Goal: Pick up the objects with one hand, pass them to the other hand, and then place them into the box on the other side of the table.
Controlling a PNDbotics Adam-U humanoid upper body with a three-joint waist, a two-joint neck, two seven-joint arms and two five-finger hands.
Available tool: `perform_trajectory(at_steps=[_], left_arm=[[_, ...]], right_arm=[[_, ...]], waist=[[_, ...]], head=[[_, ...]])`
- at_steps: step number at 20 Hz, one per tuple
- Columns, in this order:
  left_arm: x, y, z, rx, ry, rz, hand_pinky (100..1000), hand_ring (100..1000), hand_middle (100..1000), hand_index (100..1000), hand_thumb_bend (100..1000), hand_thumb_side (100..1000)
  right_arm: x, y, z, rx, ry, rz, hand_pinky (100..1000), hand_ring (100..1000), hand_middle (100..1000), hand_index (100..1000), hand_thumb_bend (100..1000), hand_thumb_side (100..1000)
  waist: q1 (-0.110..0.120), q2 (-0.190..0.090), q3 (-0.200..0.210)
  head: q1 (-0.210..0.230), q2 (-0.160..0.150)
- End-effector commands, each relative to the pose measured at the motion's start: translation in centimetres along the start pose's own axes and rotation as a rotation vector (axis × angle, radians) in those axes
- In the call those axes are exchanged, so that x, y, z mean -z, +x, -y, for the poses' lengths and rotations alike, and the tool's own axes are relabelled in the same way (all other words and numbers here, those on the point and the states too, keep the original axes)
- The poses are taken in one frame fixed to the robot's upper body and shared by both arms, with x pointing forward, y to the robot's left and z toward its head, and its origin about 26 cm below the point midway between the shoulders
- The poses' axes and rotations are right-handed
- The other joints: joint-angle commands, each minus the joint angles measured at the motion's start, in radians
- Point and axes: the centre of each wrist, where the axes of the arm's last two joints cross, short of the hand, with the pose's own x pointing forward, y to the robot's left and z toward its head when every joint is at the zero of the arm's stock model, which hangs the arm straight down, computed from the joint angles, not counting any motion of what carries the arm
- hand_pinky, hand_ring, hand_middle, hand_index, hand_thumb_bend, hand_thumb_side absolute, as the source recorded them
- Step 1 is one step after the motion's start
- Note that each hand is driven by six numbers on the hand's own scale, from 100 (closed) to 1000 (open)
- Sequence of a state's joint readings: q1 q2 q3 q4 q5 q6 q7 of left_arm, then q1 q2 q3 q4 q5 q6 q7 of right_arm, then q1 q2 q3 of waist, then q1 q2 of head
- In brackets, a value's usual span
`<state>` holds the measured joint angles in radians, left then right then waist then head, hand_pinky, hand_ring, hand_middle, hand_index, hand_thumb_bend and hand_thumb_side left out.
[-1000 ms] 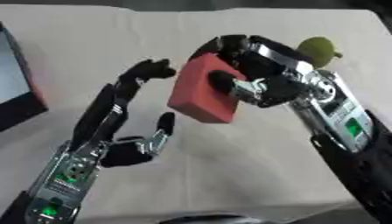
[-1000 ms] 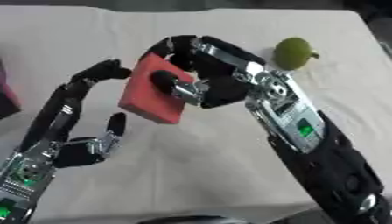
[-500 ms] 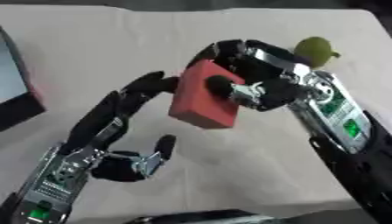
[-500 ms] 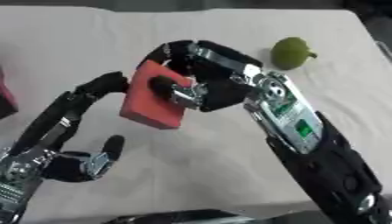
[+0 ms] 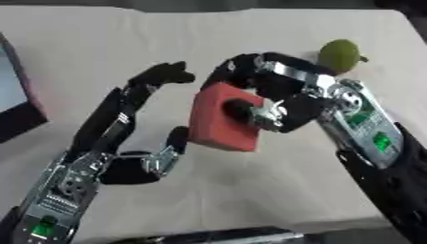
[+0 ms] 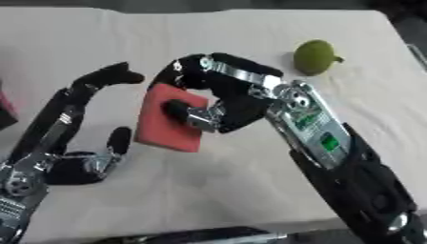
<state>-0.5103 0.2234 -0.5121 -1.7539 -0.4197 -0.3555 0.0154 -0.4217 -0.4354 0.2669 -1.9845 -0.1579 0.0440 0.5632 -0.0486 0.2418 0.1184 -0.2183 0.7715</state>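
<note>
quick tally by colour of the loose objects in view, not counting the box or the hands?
Red: 1, the red block, held in the right hand, with the open left hand beside it.
Green: 1, the green fruit, lying on the table.
Total: 2.

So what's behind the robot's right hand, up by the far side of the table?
A green fruit lies on the white tablecloth just behind the right robot hand, which grips a red block. In the left eye view the hand covers the fruit's lower edge.
</note>
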Motion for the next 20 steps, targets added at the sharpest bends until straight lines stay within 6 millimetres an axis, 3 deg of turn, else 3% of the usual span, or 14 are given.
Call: perform_trajectory(at_steps=[1,10,11,14,20], left_arm=[[0.7,0.4,-0.4,0.017,0.007,0.025,1000,838,803,998,100,595],[0.7,1.5,-0.6,0.029,-0.133,0.203,1000,874,836,1000,146,550],[0.7,1.6,-0.7,0.029,-0.14,0.212,1000,879,841,1000,224,498],[0.7,1.9,-0.9,0.039,-0.166,0.252,1000,882,843,1000,298,476],[1.0,1.9,-1.1,0.046,-0.153,0.245,1000,881,843,1000,299,447]], right_arm=[[-0.1,0.6,0.3,-0.032,0.013,-0.001,852,470,417,550,100,459],[-0.2,0.5,0.3,-0.027,0.017,-0.015,851,469,416,549,100,460],[-0.2,0.5,0.3,-0.026,0.017,-0.017,850,468,415,548,100,461],[-0.2,0.5,0.3,-0.022,0.022,-0.025,850,468,414,547,100,462],[-0.3,0.5,0.2,-0.024,0.033,-0.028,850,469,411,545,100,463]], waist=[[0.003,-0.012,-0.001],[0.003,-0.011,0.0],[0.003,-0.011,0.001],[0.002,-0.011,0.001],[0.002,-0.011,0.002]], head=[[-0.004,-0.001],[-0.006,-0.001],[-0.006,-0.001],[-0.009,-0.001],[-0.011,-0.001]])
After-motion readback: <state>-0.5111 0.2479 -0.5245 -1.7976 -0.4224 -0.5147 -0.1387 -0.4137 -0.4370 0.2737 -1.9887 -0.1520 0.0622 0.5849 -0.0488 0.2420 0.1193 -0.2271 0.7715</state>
